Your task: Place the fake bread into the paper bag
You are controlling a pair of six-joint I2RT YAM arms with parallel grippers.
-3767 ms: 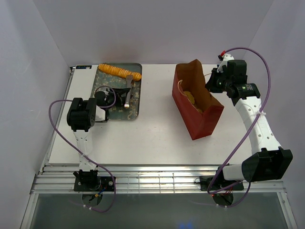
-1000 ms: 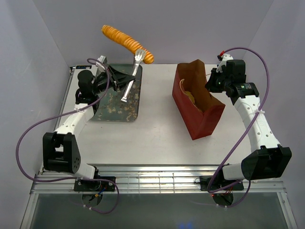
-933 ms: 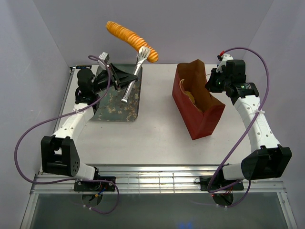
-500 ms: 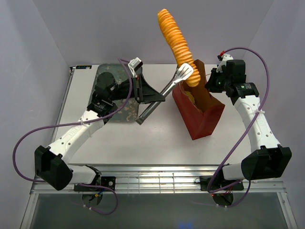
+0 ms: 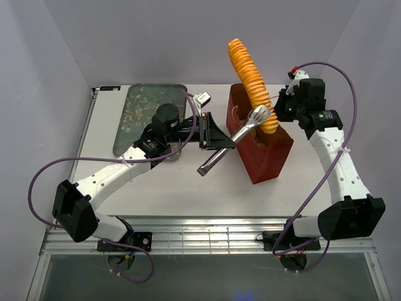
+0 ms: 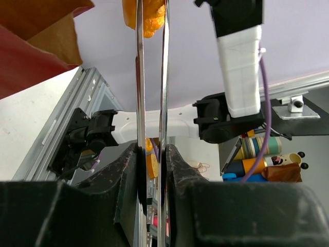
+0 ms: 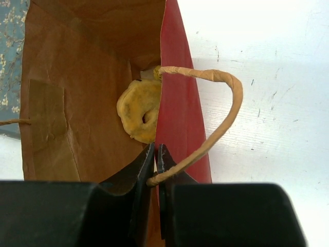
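The left gripper (image 6: 151,153) clamps metal tongs (image 5: 241,132) that pinch the long loaf (image 5: 247,72) upright over the paper bag (image 5: 266,163), its wall nipped tight by the right gripper (image 7: 156,152), a bun (image 7: 138,110) lying inside and the grey tray (image 5: 135,113) well apart.

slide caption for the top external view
The tongs in the left gripper hold the ridged loaf over the paper bag, its wall pinched by the right gripper

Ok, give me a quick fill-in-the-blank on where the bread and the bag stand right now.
1. The left pincer is shut on the metal ____.
2. Those pinch the long ridged ____ over the paper bag.
3. A knotted bun lies ____ the bag, whose rim the right pincer grips.
Missing: tongs; loaf; inside.
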